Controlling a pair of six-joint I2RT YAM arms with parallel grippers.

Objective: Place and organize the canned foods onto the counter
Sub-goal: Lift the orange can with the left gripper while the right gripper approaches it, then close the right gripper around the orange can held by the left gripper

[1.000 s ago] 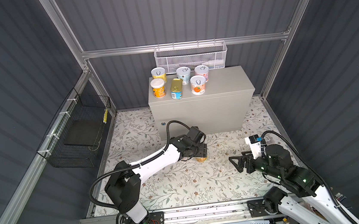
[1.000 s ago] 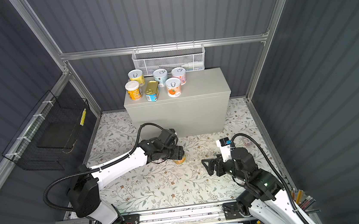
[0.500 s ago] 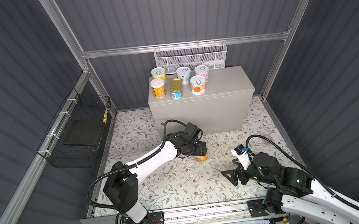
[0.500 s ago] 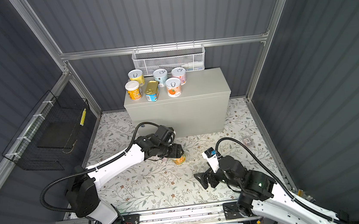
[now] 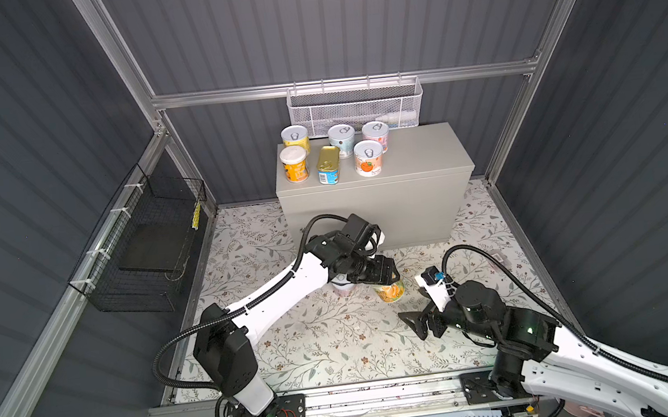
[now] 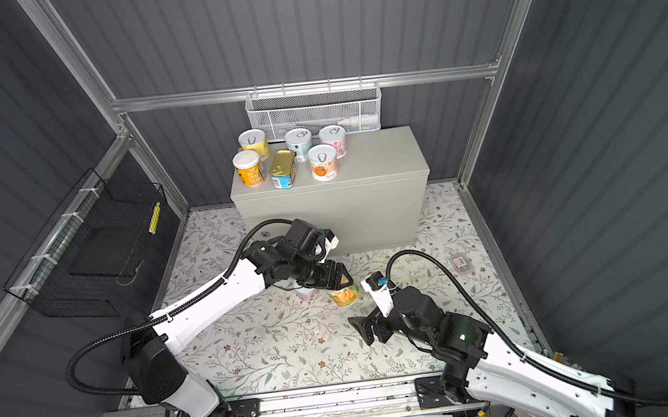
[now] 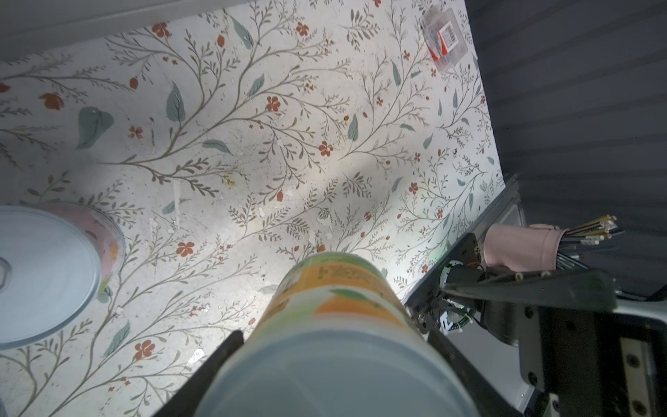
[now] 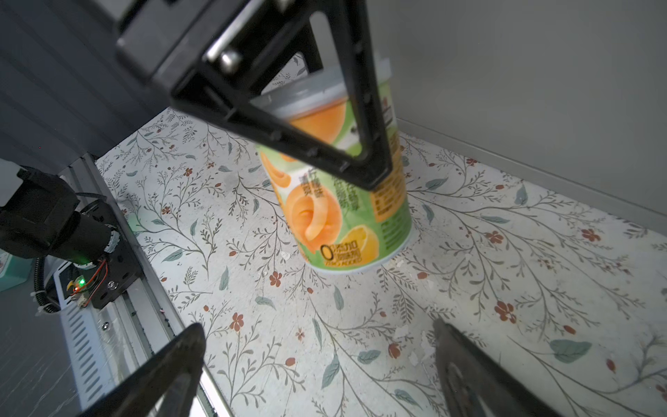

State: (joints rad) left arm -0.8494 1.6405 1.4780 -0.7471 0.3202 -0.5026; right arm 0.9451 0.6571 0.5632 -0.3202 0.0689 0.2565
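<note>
My left gripper (image 5: 384,273) (image 6: 337,280) is shut on an orange-and-green can (image 5: 390,292) (image 8: 343,216), gripping it near its lid. The can leans a little, held clear above the flowered floor mat, in front of the counter (image 5: 415,155) (image 6: 377,155). In the left wrist view the can (image 7: 335,325) fills the jaws. A pink can (image 5: 342,290) (image 7: 47,274) stands beside it, partly under the arm. Several cans and a gold-topped tin (image 5: 328,164) stand on the counter's left half. My right gripper (image 5: 418,320) (image 8: 317,328) is open and empty, well above the mat right of the held can.
A white mesh basket (image 5: 354,107) hangs on the back wall above the counter. A black wire basket (image 5: 148,252) hangs on the left wall. A small clear packet (image 5: 498,258) (image 7: 444,39) lies on the mat at the right. A pink cup of pencils (image 7: 519,249) lies beyond the mat's front edge.
The right gripper has moved left and toward the front, staying open. The left gripper has shifted slightly right with the orange-and-green can.
</note>
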